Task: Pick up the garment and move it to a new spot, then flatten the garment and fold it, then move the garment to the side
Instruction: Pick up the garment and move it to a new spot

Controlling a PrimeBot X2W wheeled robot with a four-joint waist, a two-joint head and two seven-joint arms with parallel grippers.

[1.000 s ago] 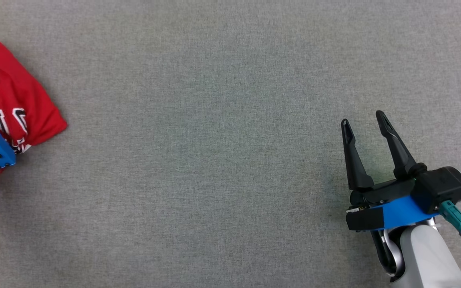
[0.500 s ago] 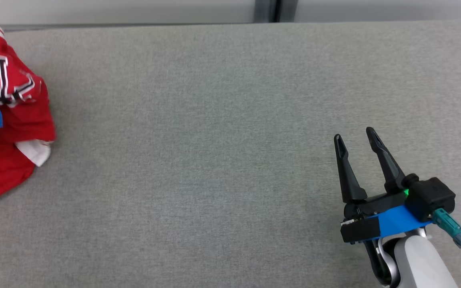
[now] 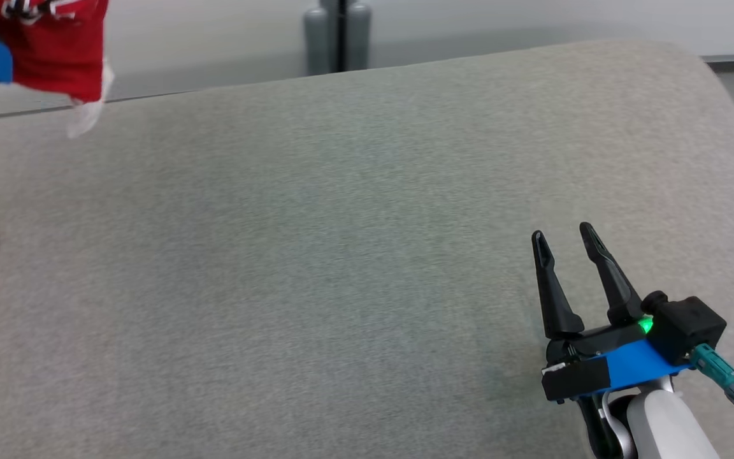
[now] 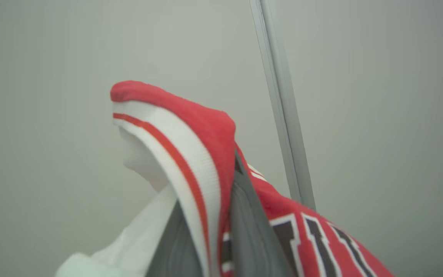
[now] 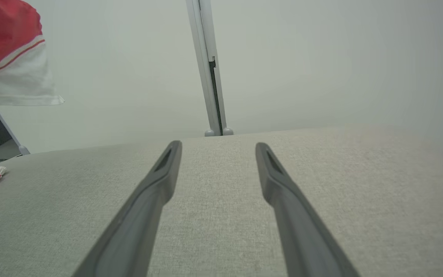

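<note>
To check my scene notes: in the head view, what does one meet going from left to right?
red garment → grey post → right gripper, fingers apart

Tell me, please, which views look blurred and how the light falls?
Head view: the garment is smeared, while the right gripper is crisp, a green light glowing at its base. Left wrist view: the garment sits close to the lens and looks soft. Right wrist view: flat, even light on the table, no hard shadows.
</note>
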